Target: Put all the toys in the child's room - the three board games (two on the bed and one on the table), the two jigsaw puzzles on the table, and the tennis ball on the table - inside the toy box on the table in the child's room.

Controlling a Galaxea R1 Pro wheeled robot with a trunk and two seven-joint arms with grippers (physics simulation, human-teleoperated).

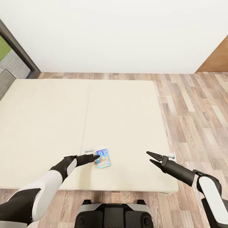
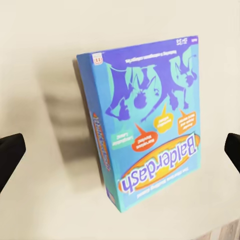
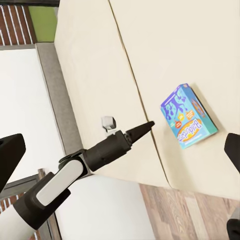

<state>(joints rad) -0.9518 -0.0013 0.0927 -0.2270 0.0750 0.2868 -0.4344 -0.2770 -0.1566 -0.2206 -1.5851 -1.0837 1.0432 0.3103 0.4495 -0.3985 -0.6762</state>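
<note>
Head view: small teal-blue board game [image 1: 103, 158] lies flat on the bed [image 1: 47, 126], near its front edge; the left gripper [image 1: 96, 156] reaches its left edge, jaw state not discernible here. The right gripper [image 1: 152, 158], jaws parted and empty, hovers well to the right.

Left wrist view: fingertips [image 2: 10, 155] spread wide, the board game [image 2: 150, 125] between them, untouched.

Right wrist view: board game [image 3: 188, 115] beside the mattress seam.

Board game [image 1: 103, 158]: flat on the bed [image 1: 47, 126], near its front edge, right of the mattress seam. Left end effector [image 1: 96, 157]: just left of it. Right end effector [image 1: 153, 158]: well apart, over the bed's right front corner.
</note>
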